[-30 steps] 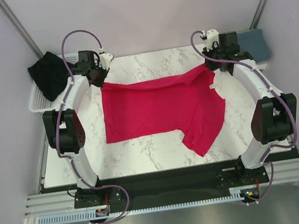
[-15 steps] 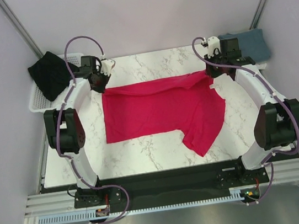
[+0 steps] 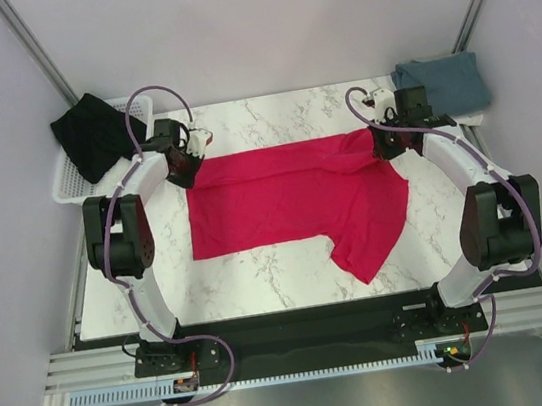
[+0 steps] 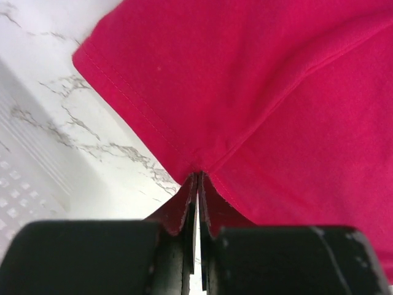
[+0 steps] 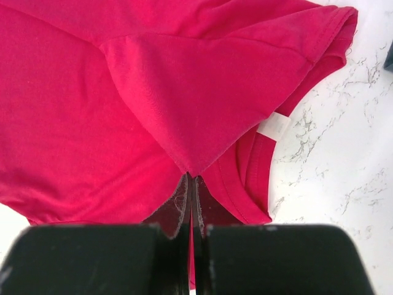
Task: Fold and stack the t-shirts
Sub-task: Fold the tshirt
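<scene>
Gripping red t-shirt (image 3: 290, 195), left hand (image 4: 197, 184), right hand (image 5: 190, 184); black t-shirt (image 3: 89, 133) overhead only.

Matt red cloth t-shirt (image 3: 290, 195), polished marble table (image 3: 291, 271)

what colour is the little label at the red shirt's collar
White. The label on the red t-shirt shows best in the right wrist view.

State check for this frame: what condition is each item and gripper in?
Red shirt: spread on the table, unfolded, far edge pinched at both ends.
Black shirt: crumpled, draped over the basket.
Blue-grey shirt: folded, far right corner.
Basket: upright, at the far left.
Left gripper: shut on red shirt.
Right gripper: shut on red shirt.
</scene>
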`<state>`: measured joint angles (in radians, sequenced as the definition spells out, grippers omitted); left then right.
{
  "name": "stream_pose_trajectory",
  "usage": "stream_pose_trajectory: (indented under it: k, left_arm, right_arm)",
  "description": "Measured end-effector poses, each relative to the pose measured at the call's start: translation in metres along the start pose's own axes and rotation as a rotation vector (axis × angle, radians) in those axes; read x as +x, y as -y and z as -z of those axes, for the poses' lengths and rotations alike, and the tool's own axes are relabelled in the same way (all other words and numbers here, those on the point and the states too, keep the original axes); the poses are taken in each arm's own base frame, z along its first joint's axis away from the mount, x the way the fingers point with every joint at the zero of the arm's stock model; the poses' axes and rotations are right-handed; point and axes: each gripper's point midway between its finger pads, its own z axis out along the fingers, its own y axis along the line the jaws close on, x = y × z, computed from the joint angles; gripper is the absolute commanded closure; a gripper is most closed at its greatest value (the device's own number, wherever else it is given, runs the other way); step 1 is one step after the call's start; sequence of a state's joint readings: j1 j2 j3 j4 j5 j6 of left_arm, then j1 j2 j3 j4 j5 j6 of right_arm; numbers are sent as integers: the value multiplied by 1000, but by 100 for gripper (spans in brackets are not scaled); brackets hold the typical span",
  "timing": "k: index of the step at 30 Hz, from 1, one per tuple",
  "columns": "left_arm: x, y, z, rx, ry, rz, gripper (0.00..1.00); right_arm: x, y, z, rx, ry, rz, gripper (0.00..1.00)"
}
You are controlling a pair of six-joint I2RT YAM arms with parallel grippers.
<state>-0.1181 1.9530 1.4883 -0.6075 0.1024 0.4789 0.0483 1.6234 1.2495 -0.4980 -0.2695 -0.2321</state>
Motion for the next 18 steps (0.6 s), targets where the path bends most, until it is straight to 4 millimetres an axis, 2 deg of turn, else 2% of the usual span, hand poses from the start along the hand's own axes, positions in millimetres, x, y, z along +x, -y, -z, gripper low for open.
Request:
stream_pose_trajectory:
  k: [1,2,6,13,18]
  left_arm:
    - [3,1,-1,3,-7,6,88]
    - [5,2,-2,5,-13,13,78]
    - [18,6,-5,1,-47,42,73]
    - [29,10,-8,9,-76,63,73]
    - [31,6,-7,4,-77,76,73]
  right_arm:
    - [1,0,-1,0,-2,0,100]
    - [1,0,-2,-1,-4,0,100]
    - [8,1,-10,-6,-27,-4,100]
    - [25,3,-25,-10,-80,-18,100]
    - [28,5,-30,-5,-89,-20,100]
